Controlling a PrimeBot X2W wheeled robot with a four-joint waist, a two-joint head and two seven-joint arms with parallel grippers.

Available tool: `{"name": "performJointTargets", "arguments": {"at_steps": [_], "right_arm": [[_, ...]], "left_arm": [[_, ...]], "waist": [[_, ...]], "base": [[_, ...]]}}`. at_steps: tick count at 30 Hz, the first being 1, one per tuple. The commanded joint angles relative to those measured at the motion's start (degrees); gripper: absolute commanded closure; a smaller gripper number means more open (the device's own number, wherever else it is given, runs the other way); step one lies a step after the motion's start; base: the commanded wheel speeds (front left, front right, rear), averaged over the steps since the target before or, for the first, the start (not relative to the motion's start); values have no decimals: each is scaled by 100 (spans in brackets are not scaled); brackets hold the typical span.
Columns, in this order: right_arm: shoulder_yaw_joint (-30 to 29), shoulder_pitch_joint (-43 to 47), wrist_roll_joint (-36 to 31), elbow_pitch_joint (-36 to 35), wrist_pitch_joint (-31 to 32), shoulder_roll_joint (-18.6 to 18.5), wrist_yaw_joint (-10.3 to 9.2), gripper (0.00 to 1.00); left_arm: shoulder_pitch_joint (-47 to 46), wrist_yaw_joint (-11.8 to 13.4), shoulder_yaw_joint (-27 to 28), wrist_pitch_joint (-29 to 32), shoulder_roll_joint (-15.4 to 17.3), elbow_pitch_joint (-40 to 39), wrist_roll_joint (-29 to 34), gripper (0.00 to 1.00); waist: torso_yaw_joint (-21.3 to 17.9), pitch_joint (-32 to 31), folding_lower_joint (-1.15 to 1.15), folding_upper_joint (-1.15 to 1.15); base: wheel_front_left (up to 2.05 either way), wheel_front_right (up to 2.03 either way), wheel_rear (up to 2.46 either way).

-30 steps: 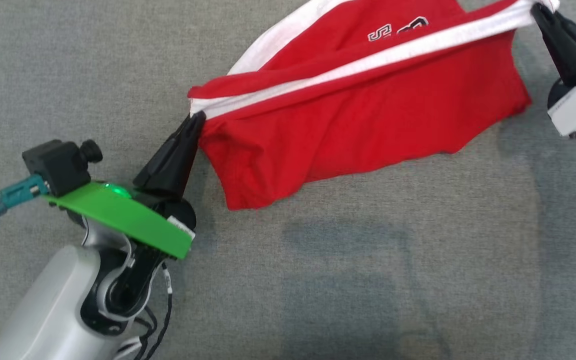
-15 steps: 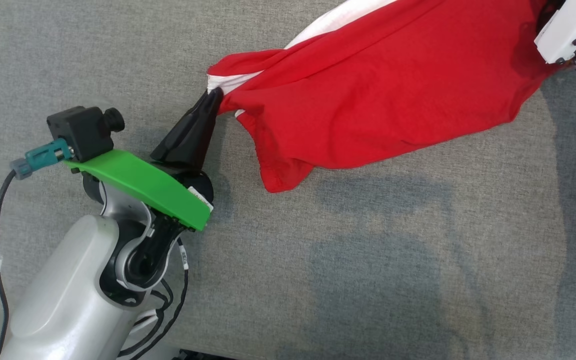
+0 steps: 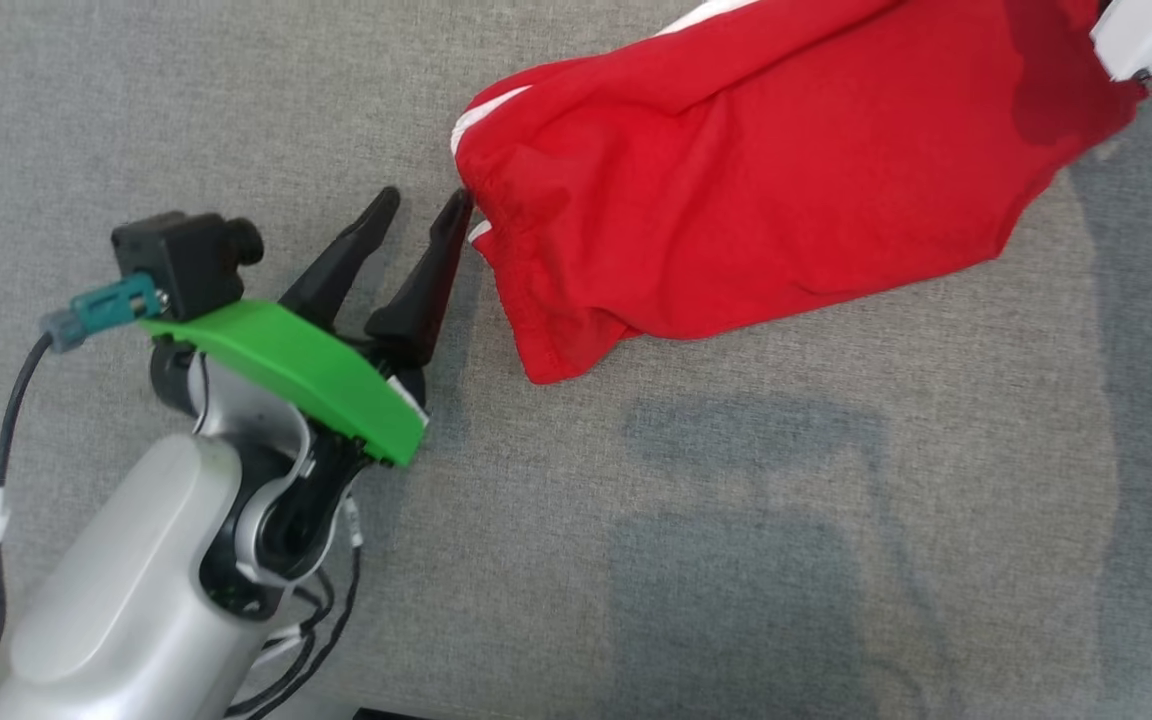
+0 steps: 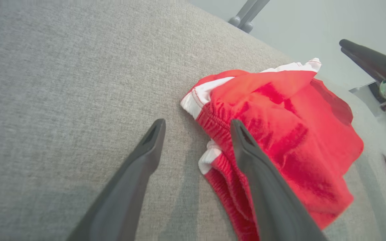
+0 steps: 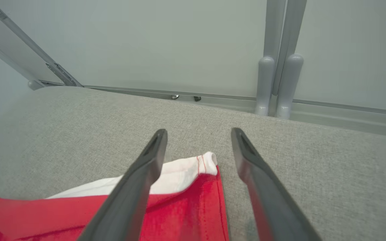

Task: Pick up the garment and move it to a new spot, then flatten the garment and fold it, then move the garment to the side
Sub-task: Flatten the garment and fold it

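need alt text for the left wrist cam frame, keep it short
A crumpled red garment with white trim lies on a grey fabric surface. The left gripper rises from the bottom edge, jaws open and holding nothing, with one finger overlapping the garment's near edge.

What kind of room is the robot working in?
Probably a robot test lab, not a home: a bare grey fabric-covered table, plain wall panels with grey metal posts, and one red garment lying there.
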Motion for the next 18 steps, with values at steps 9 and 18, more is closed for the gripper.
{"name": "performJointTargets", "arguments": {"at_steps": [9, 18], "right_arm": [[-203, 344, 83, -237, 1170, -255, 0, 0], [-289, 1094, 218, -560, 2670, -295, 0, 0]], "left_arm": [[660, 510, 23, -574, 622, -752, 907, 0], [1109, 585, 9, -1544, 444, -619, 1324, 0]], "waist": [[-86, -212, 0, 39], [289, -131, 0, 39]], "base": [[0, 0, 0], [0, 0, 0]]}}
